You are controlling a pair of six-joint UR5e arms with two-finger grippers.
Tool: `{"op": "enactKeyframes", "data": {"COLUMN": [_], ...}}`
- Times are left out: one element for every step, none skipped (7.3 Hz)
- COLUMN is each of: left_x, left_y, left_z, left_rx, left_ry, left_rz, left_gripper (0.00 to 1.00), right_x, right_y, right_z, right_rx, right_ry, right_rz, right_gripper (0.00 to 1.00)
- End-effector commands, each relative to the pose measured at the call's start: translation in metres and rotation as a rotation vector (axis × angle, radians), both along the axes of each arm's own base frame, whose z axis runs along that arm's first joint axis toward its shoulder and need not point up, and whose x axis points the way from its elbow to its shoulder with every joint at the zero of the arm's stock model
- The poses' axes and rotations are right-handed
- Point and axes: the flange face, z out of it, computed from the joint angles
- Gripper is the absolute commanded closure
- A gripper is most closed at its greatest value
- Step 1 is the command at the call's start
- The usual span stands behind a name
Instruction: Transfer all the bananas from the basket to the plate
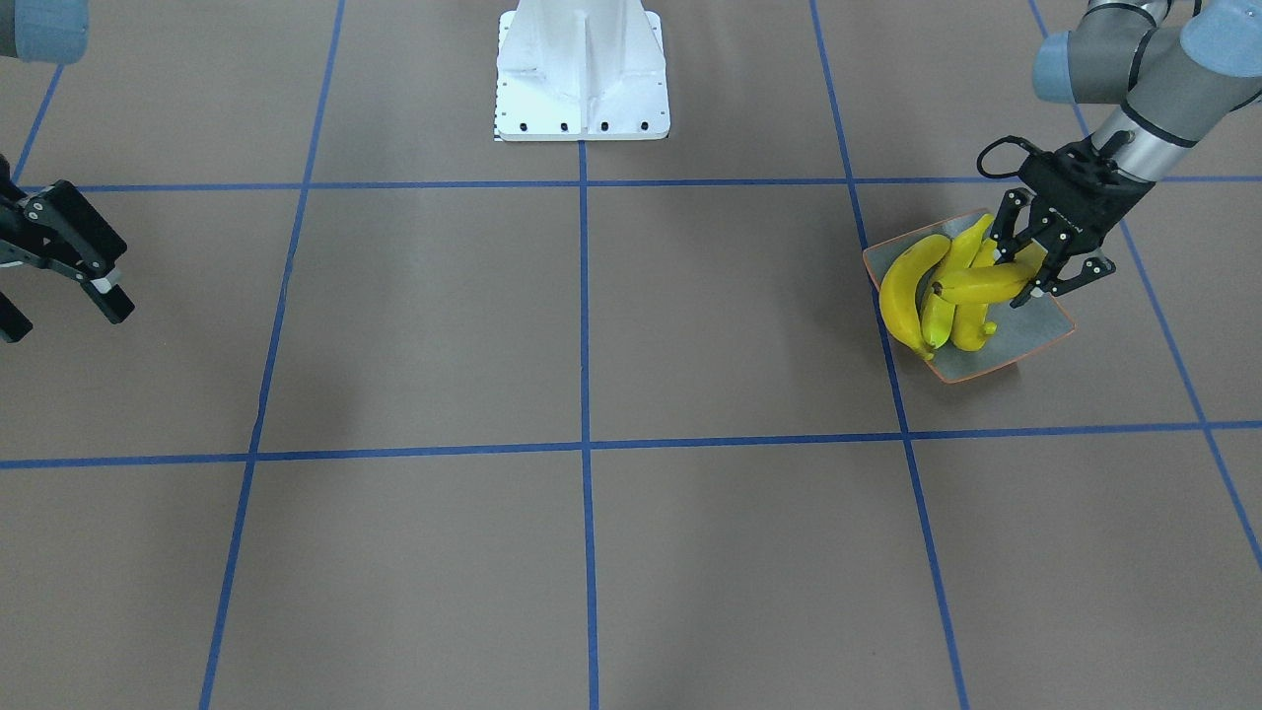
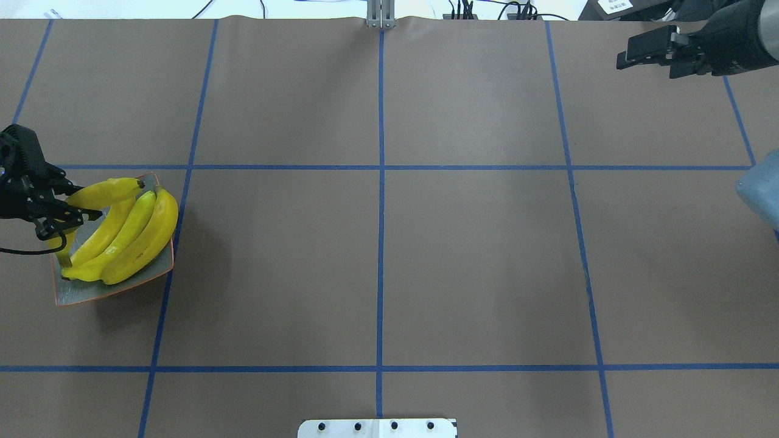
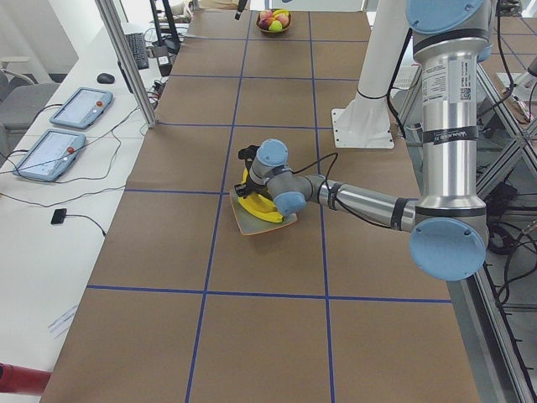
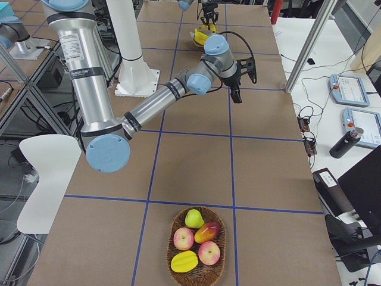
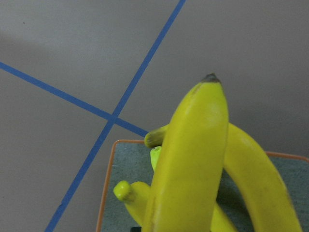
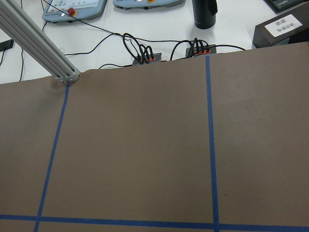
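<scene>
Open table [image 2: 377, 267] fills the centre and lower frame of the overhead view; only the plate [image 2: 109, 291] of bananas [image 2: 131, 240] at left, under the left gripper [image 2: 58, 210], blocks passage.

Table [image 2: 462, 255]: brown surface, blue tape grid. Directly on it you have the plate [image 2: 91, 293] beneath your left gripper [image 1: 1025, 271]; the white robot base [image 1: 582, 74]; a wicker basket [image 4: 199, 275] of fruit well apart from your right gripper [image 4: 241, 80].
</scene>
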Motion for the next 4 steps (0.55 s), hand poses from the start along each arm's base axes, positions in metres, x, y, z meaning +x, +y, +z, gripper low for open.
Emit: {"op": "enactKeyframes", "data": {"left_x": [0.0097,0.0098,0.0108,0.0111], "left_y": [-0.0198,-0.0187,-0.0161,-0.0145], "left_z": [0.0125,0.0143,0.0134,0.0107], "left_rx": [0.05,0.05,0.051,0.053], "left_ry": [-0.049,-0.05,-0.042,-0.036], "left_rz": [0.001,0.003,0.013,0.017], "left_gripper": [1.0,1.0,1.0,1.0], "right_x": [0.0057,0.0087,0.0111,0.0104], "right_y": [0.0002,-0.0015,-0.0041,-0.0058], "right_z": [0.0053,0.0067,0.0101,0.0118], "right_rx": [-0.003,-0.005,-0.012,-0.015], "right_ry": [0.005,0.007,0.01,0.011], "right_rz": [0.005,0.012,0.018,0.018], "right_gripper": [0.0,0.0,0.0,0.0]}}
